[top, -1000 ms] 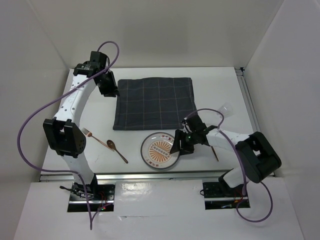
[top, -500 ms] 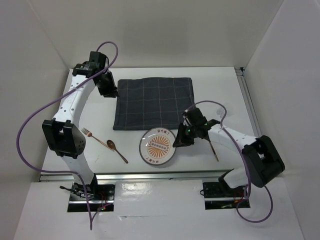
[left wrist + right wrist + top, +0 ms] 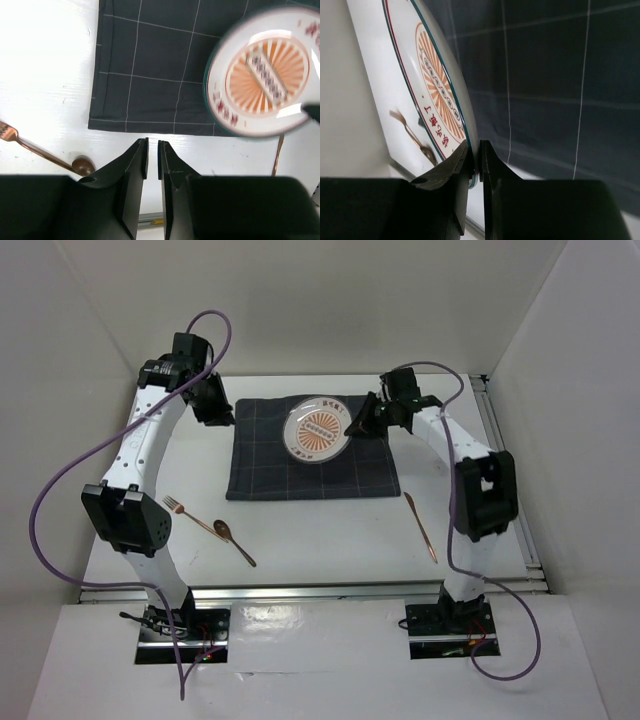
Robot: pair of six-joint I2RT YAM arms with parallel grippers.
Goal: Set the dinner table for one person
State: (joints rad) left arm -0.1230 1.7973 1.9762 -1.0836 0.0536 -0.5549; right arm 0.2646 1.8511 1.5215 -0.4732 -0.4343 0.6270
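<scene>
My R tool [image 3: 474, 150] clamped on plate [image 3: 316, 430] rim at its 3 o'clock, over mat [image 3: 290, 472]; L tool [image 3: 152, 148] together, empty.

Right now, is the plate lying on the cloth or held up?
Held up. The right gripper pinches the rim of the plate, which hangs above the checked cloth.

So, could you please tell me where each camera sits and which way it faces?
Top external: above and behind the bases, looking down on the table; left arm and right arm show.
Left wrist: on the left arm, looking down past the left gripper at the mat.
Right wrist: on the right arm, looking along the right gripper clamped on the rim of the plate.
Shared: all three show plate and mat.
</scene>
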